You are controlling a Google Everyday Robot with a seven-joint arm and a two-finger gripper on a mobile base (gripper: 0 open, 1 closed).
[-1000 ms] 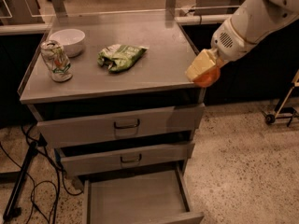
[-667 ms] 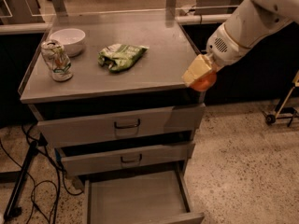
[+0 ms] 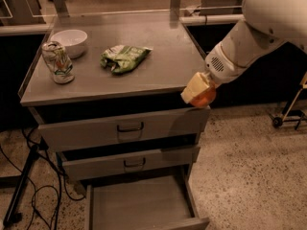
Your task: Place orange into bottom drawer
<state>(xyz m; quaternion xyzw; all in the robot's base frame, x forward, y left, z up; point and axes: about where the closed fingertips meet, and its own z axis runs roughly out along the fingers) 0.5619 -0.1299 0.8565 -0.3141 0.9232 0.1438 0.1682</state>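
Jaws dropped lower beside cabinet [image 3: 158, 71] front-right corner, clamped on smooth round orange [image 3: 205, 98]; grey bottom drawer [image 3: 139, 202] open.

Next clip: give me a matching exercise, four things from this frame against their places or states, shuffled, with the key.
Things:
1. orange
2. bottom drawer
3. white bowl
4. green snack bag

Places or states:
A. lying mid-way along the cabinet top
B. pulled open, lowest of the three
C. held in the gripper, in the air by the cabinet top's near corner
D. at the left edge, behind the can

Pairs: 1-C, 2-B, 3-D, 4-A
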